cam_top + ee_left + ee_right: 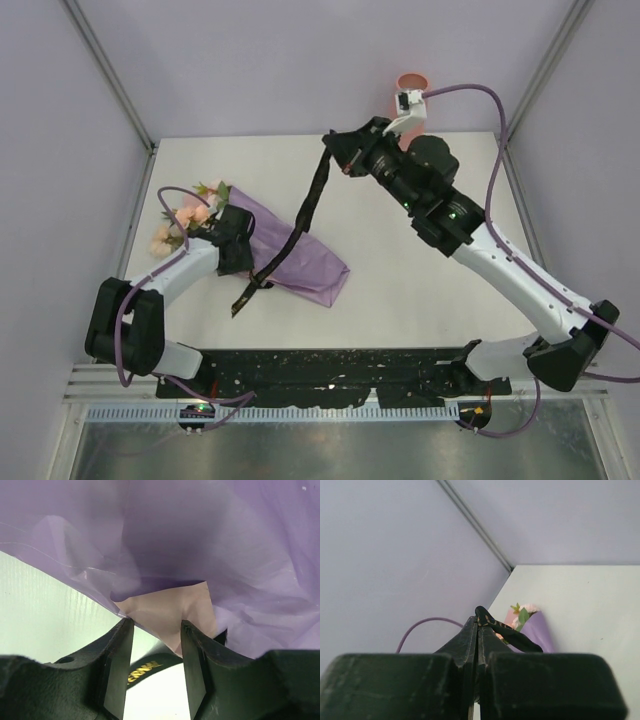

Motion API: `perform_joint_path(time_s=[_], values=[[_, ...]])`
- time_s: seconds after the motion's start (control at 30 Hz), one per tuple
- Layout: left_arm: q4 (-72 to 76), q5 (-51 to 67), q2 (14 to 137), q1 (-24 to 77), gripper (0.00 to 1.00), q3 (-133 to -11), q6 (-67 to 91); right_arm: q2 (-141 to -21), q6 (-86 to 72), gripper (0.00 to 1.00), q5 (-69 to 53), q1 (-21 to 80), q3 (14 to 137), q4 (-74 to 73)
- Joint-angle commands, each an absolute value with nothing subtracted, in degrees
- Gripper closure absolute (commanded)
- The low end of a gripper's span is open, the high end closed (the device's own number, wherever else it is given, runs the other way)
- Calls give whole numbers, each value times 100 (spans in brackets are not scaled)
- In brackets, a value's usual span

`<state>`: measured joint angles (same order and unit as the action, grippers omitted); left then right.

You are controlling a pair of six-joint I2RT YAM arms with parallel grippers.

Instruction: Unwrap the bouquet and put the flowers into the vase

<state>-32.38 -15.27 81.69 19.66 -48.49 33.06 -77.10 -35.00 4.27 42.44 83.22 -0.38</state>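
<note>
The bouquet lies on the white table, its purple wrap pointing right and its flowers at the left end. My left gripper sits over the bouquet's neck, its jaws apart. A pink paper corner lies at its fingertips. My right gripper is raised mid-table and shut on the black gold-lettered ribbon. The ribbon hangs down across the wrap to the table. The vase stands at the back edge, partly hidden behind the right wrist.
The right arm stretches diagonally over the table's right half. Grey walls and frame posts close in the back and sides. A purple cable loops beside the flowers.
</note>
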Motion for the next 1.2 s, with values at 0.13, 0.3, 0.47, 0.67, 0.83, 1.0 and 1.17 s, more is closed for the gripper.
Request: perform_joint_path(time_s=[0.13, 0.3, 0.47, 0.67, 0.83, 1.0, 1.17], values=[[-3050, -1687, 8209, 1951, 53, -4834, 3410, -6794, -2542, 94, 1537, 3841, 8332, 36], [-3102, -1766, 8165, 1942, 53, -4825, 3375, -6540, -1988, 95, 1784, 3200, 8358, -281], [-3190, -1705, 8069, 1942, 53, -4852, 3366, -6293, -1539, 95, 2415, 2314, 8253, -316], [-3339, -1810, 7910, 1951, 53, -4974, 3279, -6424, -328, 94, 2916, 1645, 8972, -448], [-3480, -1811, 7665, 1942, 53, -5097, 3182, -6837, 404, 95, 3207, 1249, 9676, -457], [-3682, -1705, 7313, 1951, 52, -5273, 3085, -7040, 545, 95, 3331, 915, 10159, -457], [-3805, -1442, 6865, 1943, 51, -5440, 3032, -7364, 624, 95, 3322, 432, 10695, -510]])
